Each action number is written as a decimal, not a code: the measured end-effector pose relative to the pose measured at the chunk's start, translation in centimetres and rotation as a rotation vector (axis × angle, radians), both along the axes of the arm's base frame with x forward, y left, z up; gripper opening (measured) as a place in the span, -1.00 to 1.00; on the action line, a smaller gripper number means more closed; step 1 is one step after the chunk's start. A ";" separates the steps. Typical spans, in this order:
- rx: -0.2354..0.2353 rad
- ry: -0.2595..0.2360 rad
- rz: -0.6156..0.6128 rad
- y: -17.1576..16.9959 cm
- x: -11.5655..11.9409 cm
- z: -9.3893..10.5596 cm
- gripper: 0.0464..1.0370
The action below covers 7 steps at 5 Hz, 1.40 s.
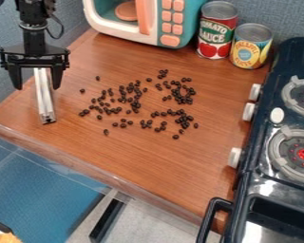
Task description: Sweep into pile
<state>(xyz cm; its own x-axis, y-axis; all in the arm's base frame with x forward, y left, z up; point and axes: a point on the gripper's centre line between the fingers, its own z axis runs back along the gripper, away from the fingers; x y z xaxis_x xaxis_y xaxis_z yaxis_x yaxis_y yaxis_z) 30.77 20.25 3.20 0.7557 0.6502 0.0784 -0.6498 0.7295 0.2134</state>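
The black gripper (37, 84) hangs at the upper left of the counter with its fingers spread wide. A narrow silvery bar (44, 97) shows between and below the fingers, running down to a small end piece near the counter's left side. Whether the bar touches the gripper, I cannot tell. Small dark beans (129, 97) are scattered loosely over the middle of the brown counter, to the right of the gripper and bar. They form uneven clusters, with single beans lying apart around them.
A toy microwave (145, 19) stands at the back, with a tomato sauce can (216, 29) and a pineapple can (250, 46) to its right. A dark toy stove (278, 142) borders the right side. The wooden counter's (148, 161) front edge slants down toward the right.
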 end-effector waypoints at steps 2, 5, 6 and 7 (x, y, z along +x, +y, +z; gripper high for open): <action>-0.059 0.014 -0.003 -1.2 -0.9 -1.8 0.83; -0.147 -0.074 -0.043 -2.6 -3.4 -1.7 -0.33; -0.147 -0.081 -0.030 -3.0 -3.3 -0.9 -0.33; -0.135 -0.097 -0.048 -5.8 -1.6 0.0 -0.33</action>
<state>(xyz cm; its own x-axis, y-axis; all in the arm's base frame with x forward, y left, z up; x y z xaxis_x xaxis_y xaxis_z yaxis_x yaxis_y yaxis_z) 29.21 14.44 3.21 0.7791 0.6234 0.0664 -0.6266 0.7778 0.0494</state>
